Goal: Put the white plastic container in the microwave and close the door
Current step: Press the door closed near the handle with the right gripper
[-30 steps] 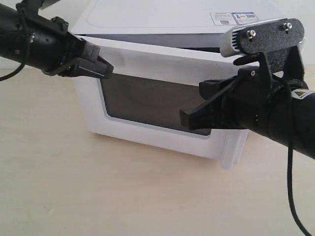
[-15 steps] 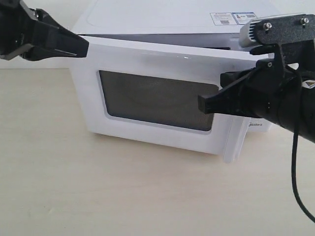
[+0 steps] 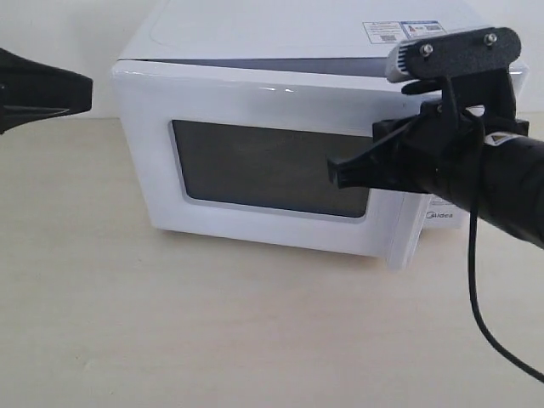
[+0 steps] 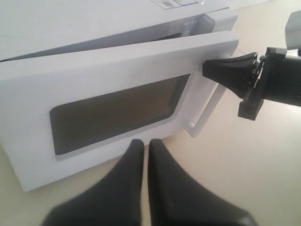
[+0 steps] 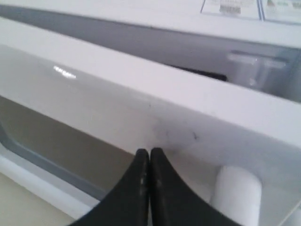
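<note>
The door (image 3: pixel 255 93) is a smooth, glossy white slab with rounded corners, framing a dark rectangular window (image 3: pixel 263 166). It stands ajar by a narrow wedge, the slit widest at the handle side, where a tall white bar handle (image 3: pixel 399 246) runs down its edge. Behind it the microwave (image 3: pixel 280 30) is a matte white box with printed stickers (image 3: pixel 404 31) on its flat top. I cannot make out the container through the dark window.

My right end effector (image 3: pixel 336 172) has its black, tapered fingers pressed together, and their tips meet the door's outer face just beside the handle – my right wrist camera shows the tips against the white plastic. My left end effector (image 3: pixel 85 92) also has its fingers together. It hangs off the hinge side, well apart from the door and touching nothing.

The microwave sits on a pale, faintly grained bench (image 3: pixel 212 323). A thin black cable (image 3: pixel 473 280) droops from my right arm in front of the bench – nothing lies between the fingertips and the door.
</note>
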`<state>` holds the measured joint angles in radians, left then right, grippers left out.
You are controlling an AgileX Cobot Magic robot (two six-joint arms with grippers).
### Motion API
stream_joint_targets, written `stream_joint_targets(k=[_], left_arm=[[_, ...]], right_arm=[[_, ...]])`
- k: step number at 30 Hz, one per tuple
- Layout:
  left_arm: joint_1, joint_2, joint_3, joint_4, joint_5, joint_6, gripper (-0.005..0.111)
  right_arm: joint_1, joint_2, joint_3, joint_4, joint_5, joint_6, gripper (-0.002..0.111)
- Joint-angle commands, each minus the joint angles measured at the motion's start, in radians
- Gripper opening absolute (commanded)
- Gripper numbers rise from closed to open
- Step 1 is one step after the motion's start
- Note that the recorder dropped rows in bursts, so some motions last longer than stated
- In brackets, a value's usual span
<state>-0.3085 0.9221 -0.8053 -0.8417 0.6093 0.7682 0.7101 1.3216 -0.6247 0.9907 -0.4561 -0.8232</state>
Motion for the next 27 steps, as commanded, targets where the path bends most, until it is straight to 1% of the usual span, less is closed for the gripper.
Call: stream_joint_targets(k=[1,8,11,22,27], left_arm=[[-0.005,-0.068,0.067,-0.014,-0.067,-0.011,0.004],[-0.005,-0.17,0.132,-0.006,-0.098,-0.023,0.004],[-0.005,-0.211,0.158,-0.004,-0.14,-0.043,0.004],[-0.005,-0.317,0.258,0.026,-0.217,-0.074,0.004],[-0.005,-0.342,0.285,0.144,-0.221,-0.184,0.004]], right_arm=[[-0.004,0.015,-0.038,-0.012,-0.01,-0.023,0.0],[-0.051,0.043,-0.043,-0.01,-0.016,-0.017,0.0],[-0.071,0.05,-0.044,-0.013,-0.02,-0.017,0.0],[-0.076,0.118,-0.094,-0.03,-0.039,-0.017,0.0],[-0.082,0.144,-0.113,-0.034,-0.054,-0.018,0.0]])
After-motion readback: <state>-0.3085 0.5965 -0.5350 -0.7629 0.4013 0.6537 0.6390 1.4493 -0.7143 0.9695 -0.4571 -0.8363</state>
